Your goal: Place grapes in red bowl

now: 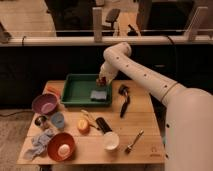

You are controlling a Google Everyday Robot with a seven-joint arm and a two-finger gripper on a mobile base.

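Hand (102,80) sits over the green tray's (75,92) far-right corner, gripping the grapes (101,80) — judging by dark lump there. Red bowl (61,146) well away, near-left on tabletop (135,135) — carry & drop left.

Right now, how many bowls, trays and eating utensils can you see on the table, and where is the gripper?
Bowls: 2, the red bowl and the purple bowl
Trays: 1, the green tray
Utensils: 1, a fork
Total: 4
The gripper is over the tray's right end.
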